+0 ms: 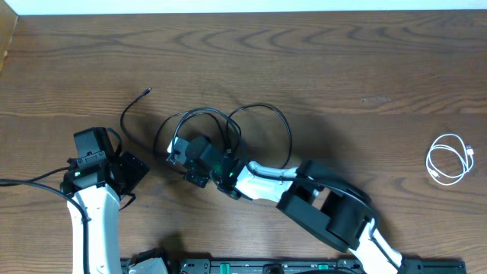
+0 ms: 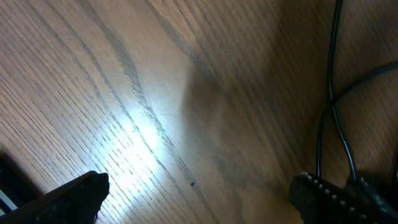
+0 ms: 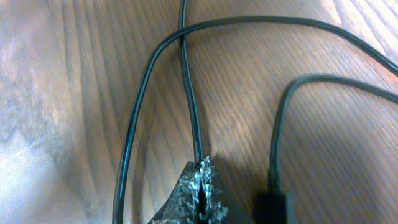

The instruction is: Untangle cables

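progress: early days I'd say, the black cables (image 3: 189, 93) are one overlapping mess in the middle of the overhead view, loops crossing each other in several spots
done so far: the white cable (image 1: 429, 160) sits on its own at the far right, coiled up neat and well apart from the black stuff, so that one looks sorted
left to do: basically all the black ones, they need pulling apart and laying out separately, nothing there looks freed yet
right claw (image 3: 200, 183): pinched right shut on one strand of the black cables, at the left side of the tangle; the strand runs straight up out of the tips and crosses under another one near the top of the wrist view
left claw (image 2: 199, 190): wide open, holding nothing, raised well above the table at the left of the pile with two black strands just beside its right finger
cable feel: thin, round, glossy black, floppy enough to hold loose curves; one loose end with a small plug (image 1: 147, 92) pokes out toward the upper left
white one: thin too, wound in a few small rings
table (image 1: 342, 68): dark brown wood grain, smooth with a bit of shine
claw tips: the right one's look rough and glittery, the left one's ridged
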{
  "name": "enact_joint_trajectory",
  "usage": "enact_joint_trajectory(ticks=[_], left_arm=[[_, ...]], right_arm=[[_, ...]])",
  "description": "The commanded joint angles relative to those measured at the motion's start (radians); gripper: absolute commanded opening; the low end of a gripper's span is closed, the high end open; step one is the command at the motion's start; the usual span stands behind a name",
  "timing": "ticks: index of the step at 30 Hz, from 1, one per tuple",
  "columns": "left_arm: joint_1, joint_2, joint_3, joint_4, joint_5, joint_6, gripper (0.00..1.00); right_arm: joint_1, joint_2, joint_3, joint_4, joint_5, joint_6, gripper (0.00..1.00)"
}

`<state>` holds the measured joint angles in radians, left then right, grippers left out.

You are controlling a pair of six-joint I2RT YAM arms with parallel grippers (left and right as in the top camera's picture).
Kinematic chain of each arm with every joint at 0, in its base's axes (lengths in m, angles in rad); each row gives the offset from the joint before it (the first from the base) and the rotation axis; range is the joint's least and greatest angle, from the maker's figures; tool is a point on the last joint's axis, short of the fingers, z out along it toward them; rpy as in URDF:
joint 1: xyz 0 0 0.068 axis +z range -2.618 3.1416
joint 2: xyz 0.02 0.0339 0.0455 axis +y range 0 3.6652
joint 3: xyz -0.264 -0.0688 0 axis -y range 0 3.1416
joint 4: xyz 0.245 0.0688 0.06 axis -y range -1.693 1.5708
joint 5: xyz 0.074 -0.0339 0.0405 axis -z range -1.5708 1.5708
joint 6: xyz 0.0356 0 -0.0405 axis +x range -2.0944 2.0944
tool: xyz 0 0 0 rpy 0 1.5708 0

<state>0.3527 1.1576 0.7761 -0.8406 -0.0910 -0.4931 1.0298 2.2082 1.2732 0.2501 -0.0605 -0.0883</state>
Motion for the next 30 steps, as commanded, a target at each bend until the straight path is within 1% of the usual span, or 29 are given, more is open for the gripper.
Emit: enact_joint_trajectory(ticks=[1, 8, 11, 15, 18, 20, 25, 30], left_arm=[[0.005, 0.002, -0.002, -0.004, -0.006, 0.013, 0.98], [0.005, 0.002, -0.002, -0.004, -0.006, 0.013, 0.98], [0.005, 0.002, -0.002, -0.004, -0.006, 0.013, 0.98], [0.005, 0.002, -0.002, -0.004, -0.006, 0.013, 0.98], [0.005, 0.002, -0.002, -0.004, -0.006, 0.013, 0.98], [0.005, 0.002, -0.002, -0.004, -0.006, 0.013, 0.98], [0.005, 0.002, -0.002, -0.004, -0.006, 0.013, 0.98], [0.005, 0.002, -0.002, -0.004, -0.006, 0.013, 0.98]], right_arm=[[-0.01, -0.115, -0.004, -0.042, 0.016, -0.015, 0.01], [-0.025, -0.211, -0.003, -0.145, 0.016, -0.048, 0.01], [-0.041, -0.257, 0.001, -0.229, 0.018, -0.111, 0.01], [-0.079, -0.306, 0.008, -0.384, 0.035, -0.137, 0.01], [-0.108, -0.307, 0.009, -0.477, 0.035, -0.163, 0.01], [-0.14, -0.306, 0.008, -0.574, 0.032, -0.183, 0.01], [-0.182, -0.306, 0.008, -0.671, 0.022, -0.182, 0.01], [-0.198, -0.306, 0.008, -0.758, -0.053, -0.186, 0.01]])
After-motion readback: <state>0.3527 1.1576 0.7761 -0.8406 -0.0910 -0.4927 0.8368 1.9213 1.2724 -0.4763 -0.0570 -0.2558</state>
